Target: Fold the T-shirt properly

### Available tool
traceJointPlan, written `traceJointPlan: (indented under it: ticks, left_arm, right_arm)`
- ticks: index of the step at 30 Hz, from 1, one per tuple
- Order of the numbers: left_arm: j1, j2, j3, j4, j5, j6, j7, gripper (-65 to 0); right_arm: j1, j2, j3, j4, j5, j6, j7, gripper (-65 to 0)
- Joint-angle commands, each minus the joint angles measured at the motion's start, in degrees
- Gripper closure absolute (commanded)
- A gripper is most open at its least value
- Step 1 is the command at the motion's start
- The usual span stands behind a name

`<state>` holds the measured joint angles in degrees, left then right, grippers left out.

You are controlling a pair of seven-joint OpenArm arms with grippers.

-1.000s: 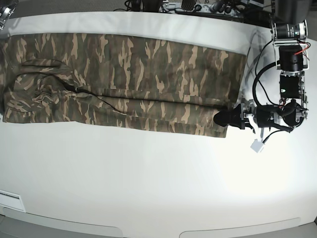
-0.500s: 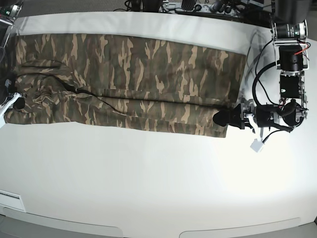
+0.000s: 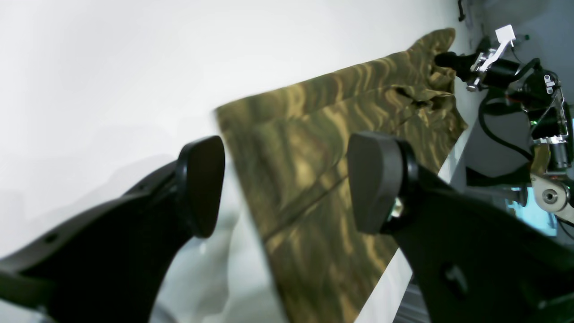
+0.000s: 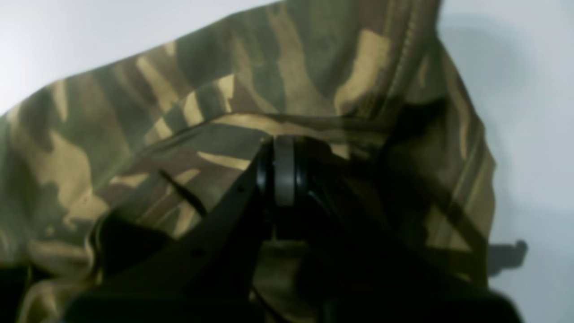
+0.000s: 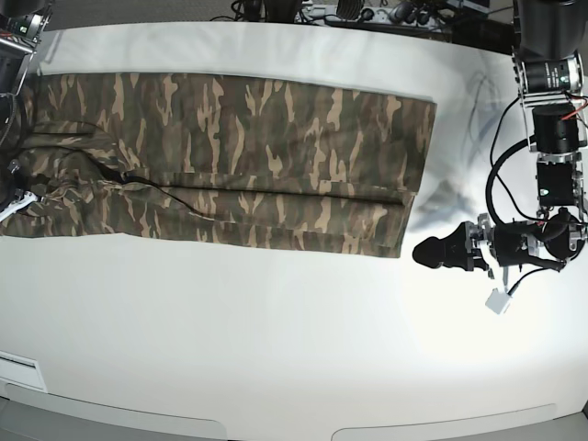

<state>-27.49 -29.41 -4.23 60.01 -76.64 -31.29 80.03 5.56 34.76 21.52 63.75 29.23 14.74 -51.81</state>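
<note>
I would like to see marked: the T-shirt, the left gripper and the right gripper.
T-shirt (image 5: 257,152): base view, middle of the spread cloth.
Left gripper (image 3: 287,188): left wrist view, gap between the open fingertips.
Right gripper (image 4: 283,170): right wrist view, closed fingertips pinching the cloth.

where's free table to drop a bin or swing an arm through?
Wide bare table between the T-shirt and the near edge. A narrow strip behind the shirt. Crowded: right end, open left gripper beside the hem; left end, right gripper shut on cloth.

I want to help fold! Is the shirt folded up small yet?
Not yet. The T-shirt lies as one long band across the table, folded lengthwise only.
</note>
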Motion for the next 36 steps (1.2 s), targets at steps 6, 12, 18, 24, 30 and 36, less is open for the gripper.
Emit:
traceJointPlan:
  ticks: [6, 12, 18, 24, 30, 36]
  left_arm:
    - [-0.3, -0.4, -0.4, 0.8, -1.2, -0.2, 0.0, -44.7]
    - [0.3, -0.4, -0.4, 0.8, -1.2, -0.2, 0.0, -44.7]
    - [1.8, 0.3, -0.4, 0.8, 3.3, 0.7, 0.0, -44.7]
    - [2.9, 3.8, -0.4, 0.8, 16.1, 5.5, -3.6, -44.7]
    - [2.7, 7.6, -0.3, 0.8, 24.3, 8.9, -4.8, -44.7]
    - [1.2, 7.6, 1.9, 0.9, 21.7, 7.3, -1.9, -44.7]
  right_arm:
    - [-0.1, 1.2, 0.4, -0.1, -8.7, -9.0, -3.5, 0.0]
    - [1.9, 1.2, 1.7, 1.5, -8.3, -8.5, -4.2, -5.0]
    - [5.3, 1.9, 3.8, 2.3, -8.3, -3.2, -5.0, -22.9]
    - [9.7, 2.8, 4.0, 2.3, -8.3, -2.3, -5.0, -22.9]
    - [12.3, 3.4, 4.0, 2.3, -8.3, -2.2, -7.5, -22.9]
    - [13.5, 3.5, 4.0, 2.3, -8.3, -2.1, -8.0, -22.9]
